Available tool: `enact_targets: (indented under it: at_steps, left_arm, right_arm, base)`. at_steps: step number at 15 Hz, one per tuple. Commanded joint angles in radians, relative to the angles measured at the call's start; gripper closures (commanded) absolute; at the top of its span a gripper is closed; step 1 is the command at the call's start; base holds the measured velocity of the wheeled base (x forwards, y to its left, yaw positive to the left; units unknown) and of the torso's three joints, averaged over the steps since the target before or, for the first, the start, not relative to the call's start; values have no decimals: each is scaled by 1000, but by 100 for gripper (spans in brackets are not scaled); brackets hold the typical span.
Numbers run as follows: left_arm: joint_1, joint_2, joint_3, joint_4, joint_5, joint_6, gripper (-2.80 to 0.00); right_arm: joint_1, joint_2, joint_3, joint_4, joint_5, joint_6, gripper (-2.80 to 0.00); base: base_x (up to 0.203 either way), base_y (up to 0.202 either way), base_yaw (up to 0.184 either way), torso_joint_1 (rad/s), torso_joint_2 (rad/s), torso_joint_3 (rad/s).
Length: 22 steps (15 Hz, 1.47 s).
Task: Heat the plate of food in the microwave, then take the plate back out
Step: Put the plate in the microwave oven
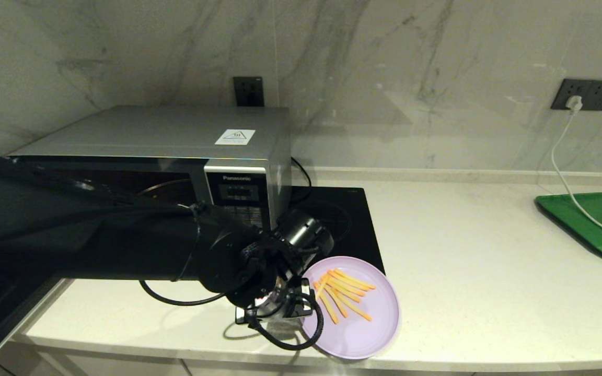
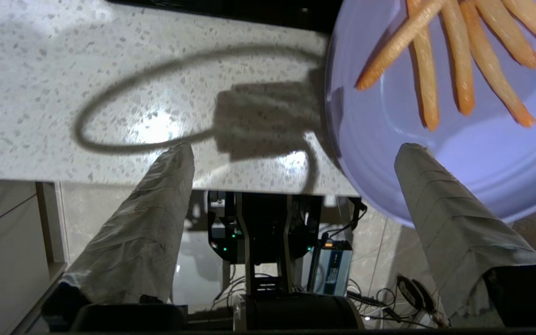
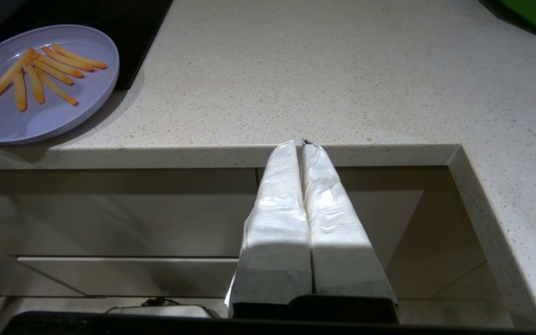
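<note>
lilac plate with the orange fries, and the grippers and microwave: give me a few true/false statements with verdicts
1. The round pale lilac plate of orange fries sits on the speckled white counter. True.
2. The left gripper is shut on the plate's rim. False: its fingers are spread, one over the plate, one over the counter.
3. The right gripper is shut and empty. True.
4. The plate is inside the silver-grey Panasonic microwave. False: it lies in front of the black induction hob.

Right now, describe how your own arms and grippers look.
The left arm is matte black and cylindrical, with black cables looping around its wrist. The left gripper has two long tapered fingers wrapped in wrinkled pale grey-white tape. The right gripper has the same white-wrapped fingers on a black base.
</note>
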Motion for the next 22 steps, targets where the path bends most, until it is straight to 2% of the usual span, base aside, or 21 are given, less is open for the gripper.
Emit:
enact_targets:
  at_steps: [1,15,18,22]
  left_arm:
    - [17,67,-30,2,2,-5,-280]
    - [30,147,-76,2,19,10,-280]
    - [30,163,-74,2,61,14,-280]
    - [31,171,-76,2,71,21,-280]
  right_arm:
    - [0,0,0,2,0,0,0]
    - [0,0,0,2,0,0,0]
    - [0,0,0,2,0,0,0]
    - [0,0,0,2,0,0,0]
  base:
    - [0,0,0,0,0,0]
    - [0,0,0,0,0,0]
    - [0,0,0,0,0,0]
    - [0,0,0,0,0,0]
